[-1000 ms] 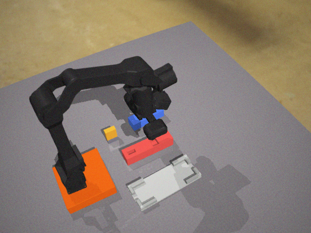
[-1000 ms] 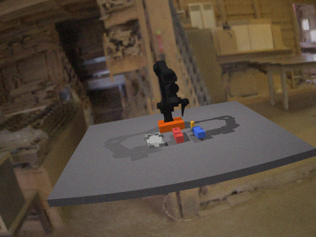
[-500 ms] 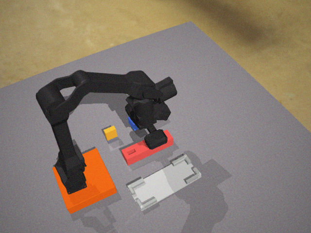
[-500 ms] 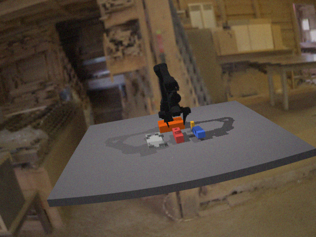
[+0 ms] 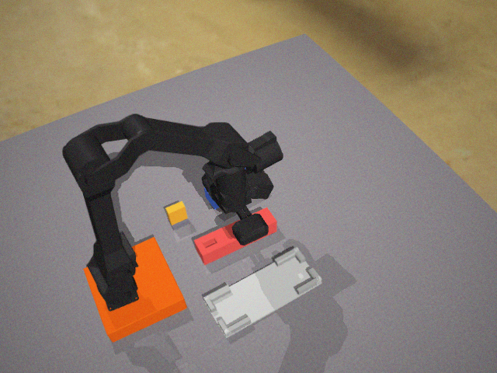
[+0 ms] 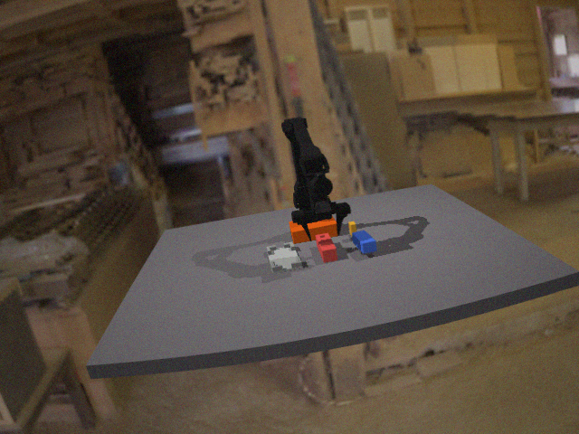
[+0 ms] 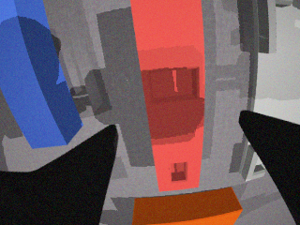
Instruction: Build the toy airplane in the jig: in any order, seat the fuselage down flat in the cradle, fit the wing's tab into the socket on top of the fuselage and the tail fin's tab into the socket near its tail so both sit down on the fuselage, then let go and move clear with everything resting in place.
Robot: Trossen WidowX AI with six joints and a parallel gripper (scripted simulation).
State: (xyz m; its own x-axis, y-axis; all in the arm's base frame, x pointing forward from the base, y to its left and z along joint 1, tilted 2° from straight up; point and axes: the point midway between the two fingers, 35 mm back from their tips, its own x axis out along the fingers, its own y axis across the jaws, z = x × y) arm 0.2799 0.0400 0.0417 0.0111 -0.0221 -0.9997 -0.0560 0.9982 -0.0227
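In the top view, left to right, the orange square base block [image 5: 160, 277] [image 6: 322, 230] [image 7: 183, 206] lies at eight o'clock from the fuselage. The small yellow block, presumably the tail fin [image 5: 176, 213] [image 6: 352, 227], stands at ten o'clock. The blue oblong block, likely the wing [image 5: 210, 198] [image 6: 364, 241] [image 7: 33, 80], is mostly hidden at eleven. The long red socketed fuselage [image 5: 222, 243] [image 6: 327, 250] [image 7: 171, 28] rests on the grey worktop [image 5: 361, 200] [image 6: 327, 303] [image 7: 220, 131], outside the cradle. The black gripper [image 5: 237, 226] [image 6: 324, 237] [image 7: 179, 124] is spread wide, empty, its fingers to either side of the fuselage. The pale grey jig with raised corners [image 5: 256, 291] [image 6: 284, 258] [image 7: 281, 66] waits unfilled at five o'clock.

The step in hand looks like picking up the fuselage; nothing is assembled. Next calls for centring, lowering without clipping the jig, closing squarely, then lifting towards five o'clock.
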